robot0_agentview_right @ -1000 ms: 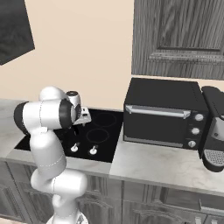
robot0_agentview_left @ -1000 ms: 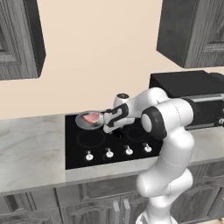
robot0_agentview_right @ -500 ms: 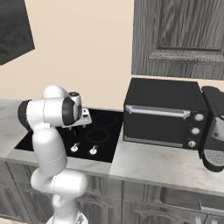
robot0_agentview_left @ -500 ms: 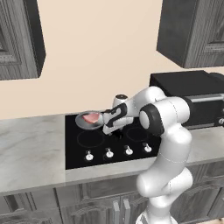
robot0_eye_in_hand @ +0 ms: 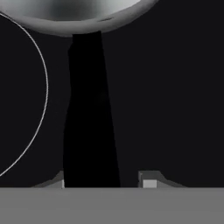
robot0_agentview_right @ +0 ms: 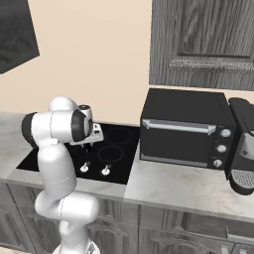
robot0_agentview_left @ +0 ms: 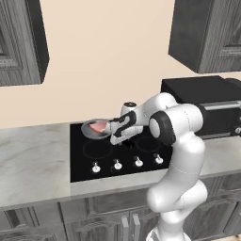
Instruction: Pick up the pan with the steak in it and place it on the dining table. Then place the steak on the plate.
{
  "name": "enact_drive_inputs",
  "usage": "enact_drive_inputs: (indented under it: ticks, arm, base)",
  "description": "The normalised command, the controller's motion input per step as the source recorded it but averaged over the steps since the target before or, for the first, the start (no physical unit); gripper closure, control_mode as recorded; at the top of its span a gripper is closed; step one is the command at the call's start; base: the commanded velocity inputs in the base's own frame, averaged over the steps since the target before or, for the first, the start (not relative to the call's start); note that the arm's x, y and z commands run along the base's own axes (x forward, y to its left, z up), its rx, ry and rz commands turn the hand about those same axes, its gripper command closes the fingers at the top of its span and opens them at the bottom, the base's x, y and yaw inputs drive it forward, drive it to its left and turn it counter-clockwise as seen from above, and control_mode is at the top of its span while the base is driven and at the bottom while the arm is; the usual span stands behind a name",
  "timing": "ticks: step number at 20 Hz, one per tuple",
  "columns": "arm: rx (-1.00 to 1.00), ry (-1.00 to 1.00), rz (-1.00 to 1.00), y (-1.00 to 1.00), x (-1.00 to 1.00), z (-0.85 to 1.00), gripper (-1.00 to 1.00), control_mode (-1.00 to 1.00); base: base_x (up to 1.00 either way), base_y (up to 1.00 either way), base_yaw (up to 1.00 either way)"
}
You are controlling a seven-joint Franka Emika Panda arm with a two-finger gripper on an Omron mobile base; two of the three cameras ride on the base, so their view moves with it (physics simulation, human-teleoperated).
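Observation:
The grey pan [robot0_agentview_left: 92, 129] sits on the rear left burner of the black cooktop [robot0_agentview_left: 146, 151], with the pinkish steak [robot0_agentview_left: 99, 126] lying in it. Its black handle [robot0_eye_in_hand: 89, 109] runs from the pan's rim [robot0_eye_in_hand: 87, 19] down between my fingertips. My gripper [robot0_agentview_left: 116, 133] reaches in from the right and straddles that handle low over the cooktop. In the hand view the gripper [robot0_eye_in_hand: 103, 181] has its left tip against the handle, while the right fingertip [robot0_eye_in_hand: 149, 180] stands a small gap off it. The jaws are narrowed but still open. The dining table and the plate are out of view.
A black toaster oven [robot0_agentview_right: 183, 129] stands right of the cooktop [robot0_agentview_right: 119, 149], and a coffee machine [robot0_agentview_right: 243, 149] is at the far right. Several knobs [robot0_agentview_left: 127, 164] line the cooktop's front edge. Grey marble counter [robot0_agentview_left: 33, 160] stretches left; dark cabinets [robot0_agentview_left: 207, 33] hang overhead.
The jaws have narrowed from wide open towards the pan's handle. The arm and the pan have hardly moved.

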Motion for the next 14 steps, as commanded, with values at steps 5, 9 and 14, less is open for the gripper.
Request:
enact_drive_inputs:
  ticks: [5,9,14]
  arm:
    - [0.03,0.00,-0.02,0.00,0.04,0.34,1.00,-1.00]
    - [0.06,0.00,0.00,0.00,-0.02,0.62,1.00,-1.00]
    - [0.03,0.00,0.02,-0.06,-0.42,0.77,1.00,-1.00]
  base:
    - [0.00,0.00,0.00]
    - [0.00,0.00,0.00]
    - [0.00,0.00,0.00]
